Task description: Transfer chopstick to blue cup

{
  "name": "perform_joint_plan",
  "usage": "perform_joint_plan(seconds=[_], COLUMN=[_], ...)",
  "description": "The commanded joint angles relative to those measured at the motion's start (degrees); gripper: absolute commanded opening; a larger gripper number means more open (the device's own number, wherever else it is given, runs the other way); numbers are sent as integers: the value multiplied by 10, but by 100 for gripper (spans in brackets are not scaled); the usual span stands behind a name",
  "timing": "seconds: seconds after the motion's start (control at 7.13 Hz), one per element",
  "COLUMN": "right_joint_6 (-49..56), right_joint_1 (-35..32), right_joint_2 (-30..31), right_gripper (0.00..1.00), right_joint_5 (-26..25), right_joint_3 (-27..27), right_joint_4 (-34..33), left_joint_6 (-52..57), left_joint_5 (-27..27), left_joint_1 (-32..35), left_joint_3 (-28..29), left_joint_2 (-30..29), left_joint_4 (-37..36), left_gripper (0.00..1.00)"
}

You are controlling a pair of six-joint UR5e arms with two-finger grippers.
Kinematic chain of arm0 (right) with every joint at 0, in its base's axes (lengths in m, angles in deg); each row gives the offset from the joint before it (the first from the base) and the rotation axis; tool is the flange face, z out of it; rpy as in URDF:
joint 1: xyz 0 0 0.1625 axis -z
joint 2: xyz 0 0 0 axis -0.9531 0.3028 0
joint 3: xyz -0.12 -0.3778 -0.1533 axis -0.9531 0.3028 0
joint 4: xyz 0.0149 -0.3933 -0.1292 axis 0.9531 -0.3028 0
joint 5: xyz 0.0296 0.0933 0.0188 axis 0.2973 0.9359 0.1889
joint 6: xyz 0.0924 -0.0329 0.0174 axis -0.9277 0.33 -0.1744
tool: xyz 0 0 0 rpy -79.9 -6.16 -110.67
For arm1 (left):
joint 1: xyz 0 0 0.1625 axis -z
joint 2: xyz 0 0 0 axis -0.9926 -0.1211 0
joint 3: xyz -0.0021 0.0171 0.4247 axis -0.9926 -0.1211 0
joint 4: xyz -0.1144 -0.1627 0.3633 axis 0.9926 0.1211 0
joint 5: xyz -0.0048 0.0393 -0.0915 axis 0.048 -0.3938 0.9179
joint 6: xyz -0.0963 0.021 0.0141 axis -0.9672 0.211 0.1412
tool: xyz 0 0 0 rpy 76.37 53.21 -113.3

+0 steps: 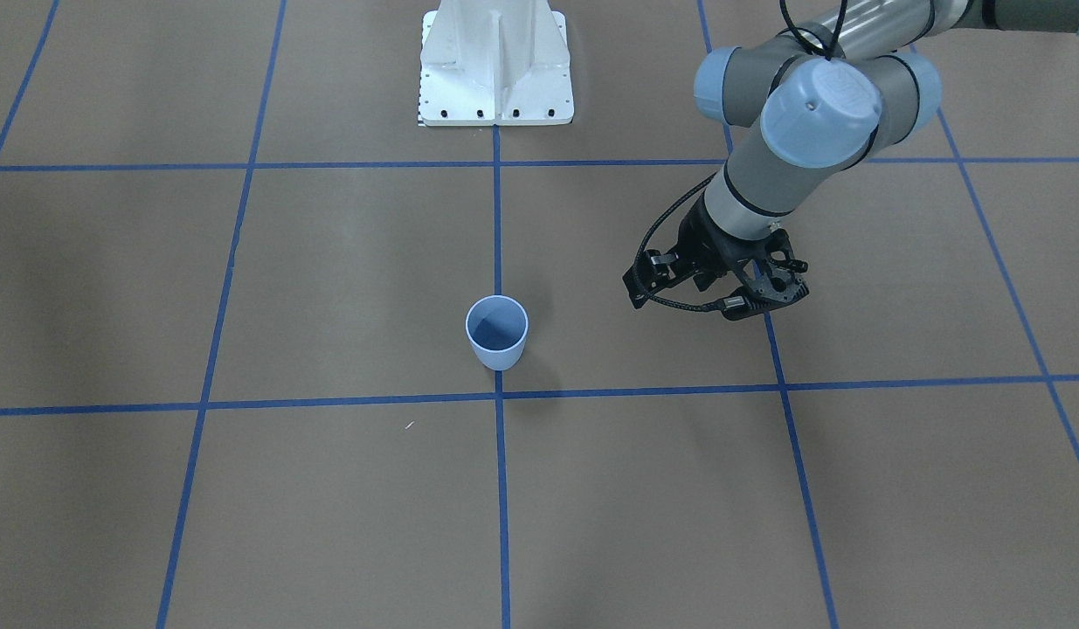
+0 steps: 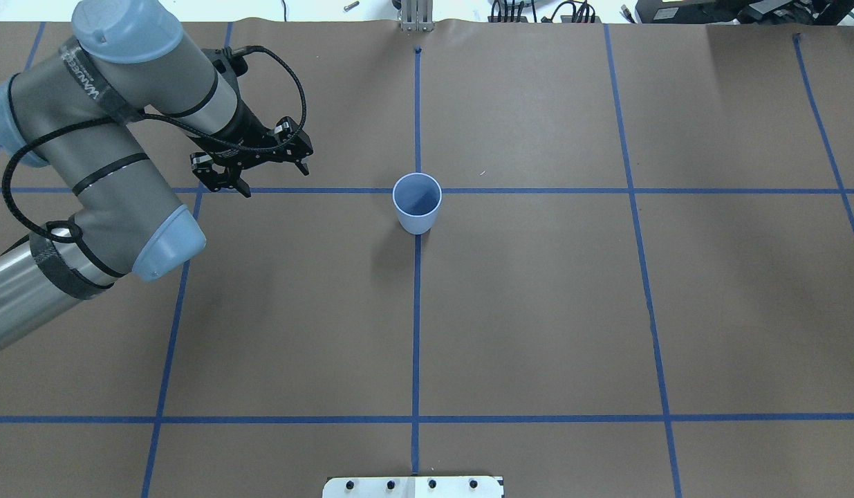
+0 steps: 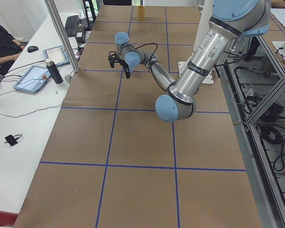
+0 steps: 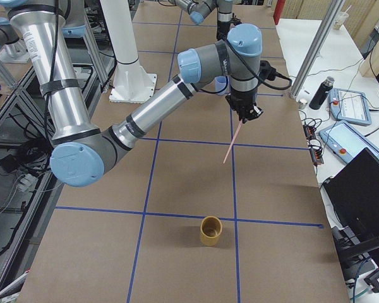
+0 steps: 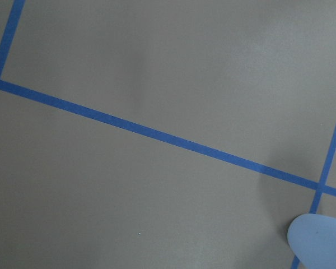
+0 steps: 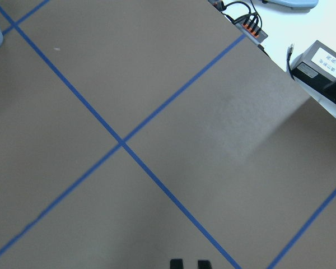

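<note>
The blue cup (image 1: 497, 334) stands upright on the centre tape line, with nothing in it; it also shows in the overhead view (image 2: 417, 203). My left gripper (image 2: 269, 177) hovers well to the cup's left, open and empty. The left wrist view catches only the cup's lower side at the bottom right. My right gripper (image 4: 246, 112) shows in the right exterior view, shut on a thin pink chopstick (image 4: 232, 142) that hangs down and slants from it, short of the cup (image 4: 222, 84). Its fingertips (image 6: 176, 263) sit close together.
A yellow-brown cup (image 4: 210, 231) stands at the table end on my right. The white arm base (image 1: 495, 70) is at the table's robot side. A tiny white fleck (image 1: 409, 425) lies near the blue cup. A bottle (image 4: 319, 93) and tablets sit on the side desk.
</note>
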Motion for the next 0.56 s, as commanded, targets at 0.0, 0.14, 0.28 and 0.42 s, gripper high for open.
perform_joint_plan(seconds=[0.0, 0.14, 0.28, 0.42], right_joint_6=[-223, -331, -424, -511], right_joint_1=[84, 124, 176, 241], right_joint_2=[-88, -138, -177, -218], right_gripper=[0, 0, 0, 0], right_joint_5=[-3, -11, -36, -91], right_joint_3=[-16, -16, -15, -11], right_joint_4=[0, 1, 2, 3], left_joint_6=[1, 1, 25, 48], left_joint_5=[1, 12, 24, 45], left_joint_1=[7, 16, 32, 56], left_joint_3=[0, 0, 0, -1], left_joint_2=[-1, 0, 2, 17], left_joint_4=[0, 0, -2, -3], left_gripper=[98, 98, 98, 98])
